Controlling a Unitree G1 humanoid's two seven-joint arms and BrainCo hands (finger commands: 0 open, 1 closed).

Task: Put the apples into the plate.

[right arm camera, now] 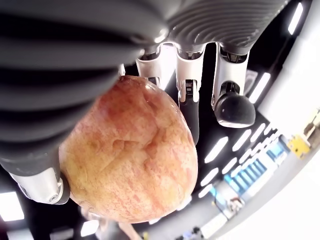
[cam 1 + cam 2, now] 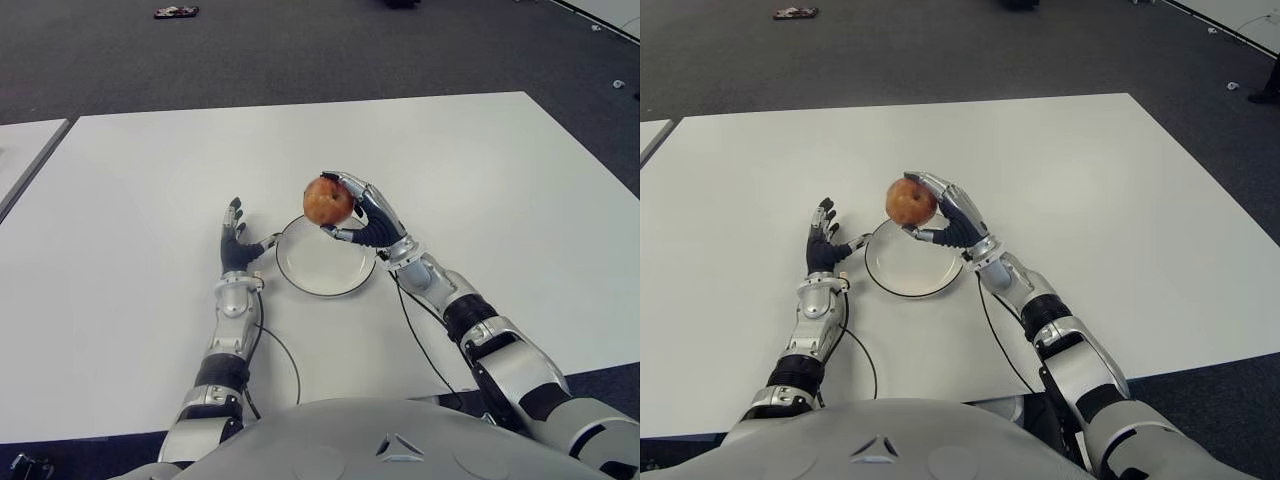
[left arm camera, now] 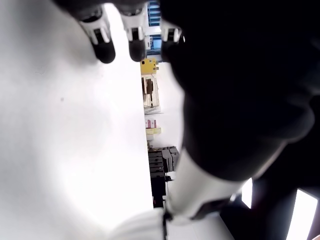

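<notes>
My right hand [image 2: 345, 208] is shut on a red-yellow apple [image 2: 326, 201], holding it in the air above the far edge of the white plate [image 2: 300, 268]. In the right wrist view the apple [image 1: 130, 150] fills the palm, with a finger [image 1: 189, 102] and the thumb wrapped around it. The plate has a dark rim and nothing lies in it. My left hand [image 2: 236, 238] shows just left of the plate, fingers straight and spread, holding nothing.
The white table [image 2: 150, 180] spreads wide on every side of the plate. A second table's edge [image 2: 25, 150] shows at the far left. Dark carpet lies beyond, with a small dark object [image 2: 176, 12] on it. Thin cables run along both forearms.
</notes>
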